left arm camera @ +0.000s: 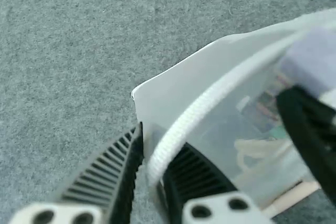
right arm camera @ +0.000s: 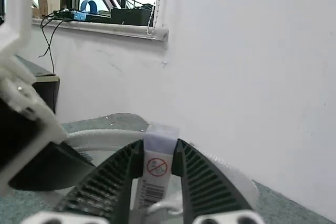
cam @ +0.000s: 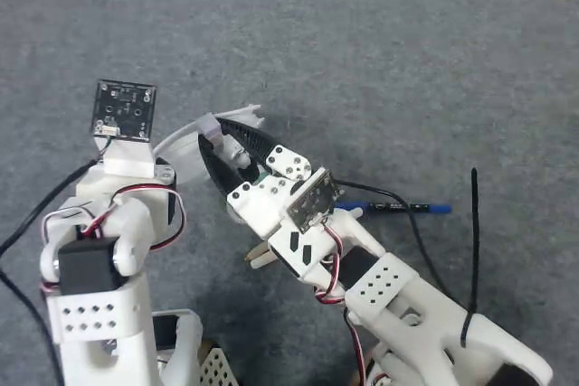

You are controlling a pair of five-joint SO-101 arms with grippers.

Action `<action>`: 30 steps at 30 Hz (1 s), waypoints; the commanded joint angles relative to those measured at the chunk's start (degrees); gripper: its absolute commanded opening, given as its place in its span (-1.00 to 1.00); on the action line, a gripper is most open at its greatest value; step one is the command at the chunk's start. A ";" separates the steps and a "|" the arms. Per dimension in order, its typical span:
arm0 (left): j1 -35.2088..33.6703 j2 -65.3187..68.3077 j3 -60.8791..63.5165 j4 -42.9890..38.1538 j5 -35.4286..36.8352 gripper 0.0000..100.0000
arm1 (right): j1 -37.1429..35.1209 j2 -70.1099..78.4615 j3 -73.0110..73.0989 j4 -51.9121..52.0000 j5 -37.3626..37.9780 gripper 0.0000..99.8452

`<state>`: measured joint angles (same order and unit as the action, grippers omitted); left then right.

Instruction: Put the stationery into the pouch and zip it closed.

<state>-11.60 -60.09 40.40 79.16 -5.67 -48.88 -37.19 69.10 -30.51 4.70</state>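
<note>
The pouch [left arm camera: 210,77] is translucent white with a white zip band along its open rim. My left gripper [left arm camera: 144,132] is shut on that rim at one corner, holding it up. In the high view the pouch [cam: 177,144] sits between the two arms. My right gripper [right arm camera: 157,148] is shut on an eraser [right arm camera: 160,136] with a lilac end and a white printed sleeve. It holds the eraser [cam: 210,124] at the pouch mouth, and the eraser [left arm camera: 310,59] shows beside the rim. A black pen with a blue end [cam: 398,208] lies on the mat right of the right arm.
Grey felt mat [cam: 407,70] covers the table, with free room at the back and right. Pale wooden sticks [cam: 262,258] poke out under the right arm. A black cable [cam: 473,241] runs along the right arm. Some items show through the pouch wall.
</note>
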 commanded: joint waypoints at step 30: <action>-2.11 -0.26 -0.84 -2.29 0.70 -0.98 | -2.07 -15.52 -0.53 22.55 -1.14 -0.64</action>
<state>-13.45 -60.09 40.40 79.16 -5.67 -50.55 -46.51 70.59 -13.71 5.58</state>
